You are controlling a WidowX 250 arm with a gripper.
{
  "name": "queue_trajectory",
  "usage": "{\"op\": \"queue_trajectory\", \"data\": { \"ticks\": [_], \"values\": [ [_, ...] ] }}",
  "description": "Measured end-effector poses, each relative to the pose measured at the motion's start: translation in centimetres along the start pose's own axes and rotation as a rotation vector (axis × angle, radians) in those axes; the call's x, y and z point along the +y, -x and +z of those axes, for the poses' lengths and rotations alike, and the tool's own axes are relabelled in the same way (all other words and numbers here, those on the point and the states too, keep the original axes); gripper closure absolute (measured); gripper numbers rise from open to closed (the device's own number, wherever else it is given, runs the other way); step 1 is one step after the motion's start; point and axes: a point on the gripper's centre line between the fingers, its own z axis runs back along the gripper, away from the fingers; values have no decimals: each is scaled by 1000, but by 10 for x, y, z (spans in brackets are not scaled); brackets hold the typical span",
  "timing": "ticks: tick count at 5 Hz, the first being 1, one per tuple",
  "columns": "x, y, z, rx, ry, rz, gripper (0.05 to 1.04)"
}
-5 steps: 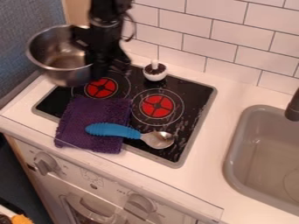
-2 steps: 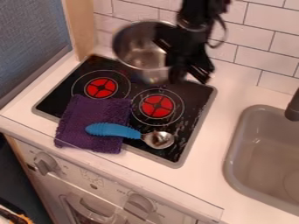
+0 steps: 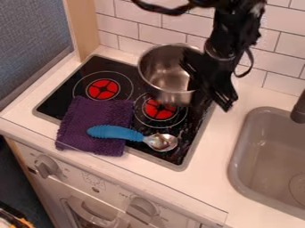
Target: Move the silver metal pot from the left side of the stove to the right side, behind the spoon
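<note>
Black hand (image 3: 208, 82): gripping round silver metal pot (image 3: 159, 79), R side
Pot: over black glass hob (image 3: 89, 71); hold lvl
Blue-hdl metal spoon (image 3: 117, 132): nearby, steer clear

You have open passage over the worktop (image 3: 208, 178) between the stove (image 3: 59, 100) and the sink (image 3: 233, 171). Behind the pot (image 3: 161, 80), the tiled wall (image 3: 173, 31) bars your way; in front of it, the cloth (image 3: 89, 118) and spoon (image 3: 116, 132) lie low, and the faucet (image 3: 299, 111) juts in at the sink's far side.
</note>
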Motion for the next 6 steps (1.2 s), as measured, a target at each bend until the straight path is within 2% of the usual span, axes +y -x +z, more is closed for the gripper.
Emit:
{"op": "queue_trajectory", "data": {
  "ticks": [1,2,3,5,6],
  "values": [
    [-3,-2,-13,22,0,-21,1011],
    [-8,-6,-18,26,24,-30,983],
    [-7,-11,-15,27,15,-27,810],
    [-13,-8,-13,50,6,-44,223],
    [-14,-1,-6,27,32,-49,73]
  ]
}}
